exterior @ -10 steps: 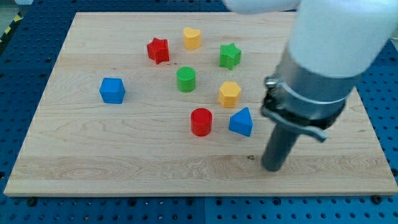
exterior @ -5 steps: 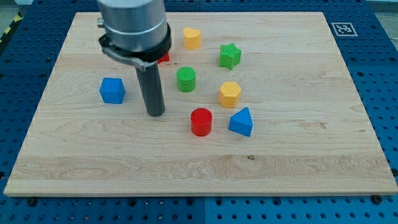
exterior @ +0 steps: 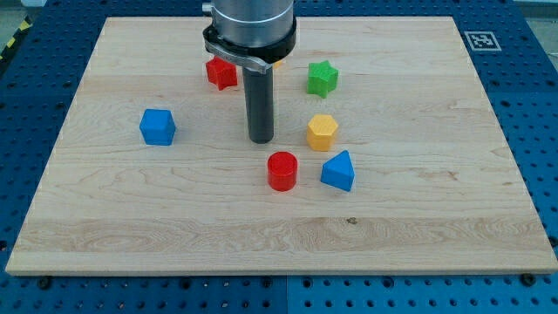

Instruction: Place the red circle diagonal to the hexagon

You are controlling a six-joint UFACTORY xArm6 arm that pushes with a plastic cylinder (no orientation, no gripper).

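Note:
The red circle (exterior: pixel 282 170) lies on the wooden board (exterior: pixel 418 209), below and to the left of the yellow hexagon (exterior: pixel 322 132). My tip (exterior: pixel 261 138) stands above the red circle, a little to its left, and left of the hexagon. It touches neither. The rod hides the green circle that stood there, and its upper part hides the yellow heart.
A blue triangle (exterior: pixel 338 171) lies right of the red circle, just below the hexagon. A green star (exterior: pixel 322 78) is above the hexagon. A red star (exterior: pixel 221 72) is at the view's top left of the rod. A blue block (exterior: pixel 157 126) lies at the left.
My tip swept from the board's lower right to the left side, then came back right to stand over the green circle's place. The blocks in view have not moved.

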